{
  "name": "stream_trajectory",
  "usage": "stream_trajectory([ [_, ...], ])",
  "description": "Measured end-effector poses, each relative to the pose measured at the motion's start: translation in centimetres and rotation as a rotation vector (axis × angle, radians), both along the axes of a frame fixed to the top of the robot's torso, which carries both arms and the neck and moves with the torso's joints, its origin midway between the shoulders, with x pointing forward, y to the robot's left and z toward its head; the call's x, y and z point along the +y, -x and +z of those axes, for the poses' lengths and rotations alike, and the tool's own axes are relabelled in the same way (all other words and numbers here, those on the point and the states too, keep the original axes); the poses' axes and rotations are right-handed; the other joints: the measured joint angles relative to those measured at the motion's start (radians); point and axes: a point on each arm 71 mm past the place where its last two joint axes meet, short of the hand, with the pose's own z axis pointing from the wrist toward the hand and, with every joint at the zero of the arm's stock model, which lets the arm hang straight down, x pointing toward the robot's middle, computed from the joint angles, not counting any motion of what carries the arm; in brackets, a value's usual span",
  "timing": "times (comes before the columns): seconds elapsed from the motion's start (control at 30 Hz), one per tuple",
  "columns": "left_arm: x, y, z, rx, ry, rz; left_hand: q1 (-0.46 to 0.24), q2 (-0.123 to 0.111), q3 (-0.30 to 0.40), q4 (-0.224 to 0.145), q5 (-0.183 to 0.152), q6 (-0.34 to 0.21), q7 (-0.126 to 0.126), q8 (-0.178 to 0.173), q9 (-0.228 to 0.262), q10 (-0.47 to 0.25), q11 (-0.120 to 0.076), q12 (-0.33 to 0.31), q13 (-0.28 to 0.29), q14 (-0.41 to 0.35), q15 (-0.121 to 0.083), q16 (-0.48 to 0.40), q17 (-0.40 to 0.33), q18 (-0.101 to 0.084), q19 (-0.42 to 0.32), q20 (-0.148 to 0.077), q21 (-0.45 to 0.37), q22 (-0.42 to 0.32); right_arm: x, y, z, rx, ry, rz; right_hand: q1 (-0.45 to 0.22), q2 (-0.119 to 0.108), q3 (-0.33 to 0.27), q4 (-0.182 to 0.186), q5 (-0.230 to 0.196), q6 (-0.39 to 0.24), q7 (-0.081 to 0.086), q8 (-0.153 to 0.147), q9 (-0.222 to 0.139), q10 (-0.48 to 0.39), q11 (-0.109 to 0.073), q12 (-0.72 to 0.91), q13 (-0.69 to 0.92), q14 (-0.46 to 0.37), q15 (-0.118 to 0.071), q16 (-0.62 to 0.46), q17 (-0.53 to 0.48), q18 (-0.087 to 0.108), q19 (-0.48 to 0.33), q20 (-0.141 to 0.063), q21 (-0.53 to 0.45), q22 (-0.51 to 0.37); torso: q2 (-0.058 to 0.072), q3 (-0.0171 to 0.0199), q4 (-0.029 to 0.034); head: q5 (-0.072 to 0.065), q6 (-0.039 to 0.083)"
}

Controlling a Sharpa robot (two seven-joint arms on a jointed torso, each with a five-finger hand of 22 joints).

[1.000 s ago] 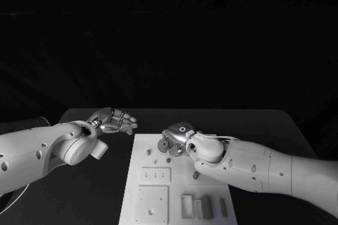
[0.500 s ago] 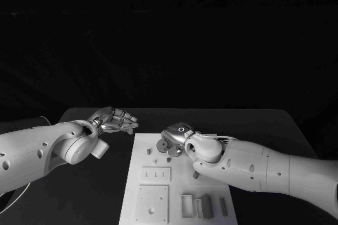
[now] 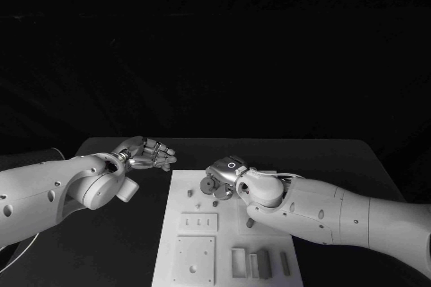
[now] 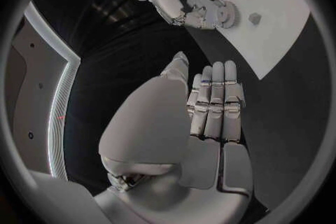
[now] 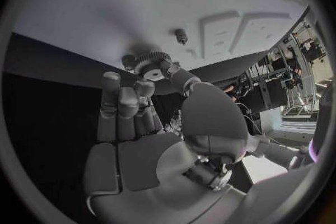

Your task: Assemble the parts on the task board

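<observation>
Two silver hands face you over the black table: your left hand (image 3: 148,154) hovers just off the far-left corner of the white task board (image 3: 180,237), palm down, fingers curled loosely together, holding nothing. Your right hand (image 3: 225,177) sits over the board's far end, fingertips pinching a small toothed gear (image 5: 153,61) tilted above the plate, a short peg (image 5: 181,36) just beside.

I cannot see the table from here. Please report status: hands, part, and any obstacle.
Right hand pinches a gear over the task board. Left hand empty, fingers together, off the board over the black table. Nothing in the way.
</observation>
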Motion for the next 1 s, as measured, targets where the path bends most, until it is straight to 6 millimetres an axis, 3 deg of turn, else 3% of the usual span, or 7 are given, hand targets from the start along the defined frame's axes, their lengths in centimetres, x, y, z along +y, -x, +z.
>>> stream_trajectory([
  [1.0,0.2,0.0,0.0,0.001,-0.001,0.003,0.000,0.000,0.000,0.000,0.000,-0.004,0.004,0.000,0.000,0.000,0.000,-0.004,0.000,0.003,0.003,0.000,0.002,-0.005,0.000,0.000,0.000,0.000,-1.2,0.2,-0.7,0.018,0.018,-0.028,0.000,0.000,0.003,0.003,0.000,0.000,0.000,-0.002,0.000,0.000,0.000,0.000,-0.001,-0.002,0.003,0.000,0.000,0.000,-0.002,0.002,0.000,0.000,0.000,0.0012,-0.0009,0.001,-0.003],
])
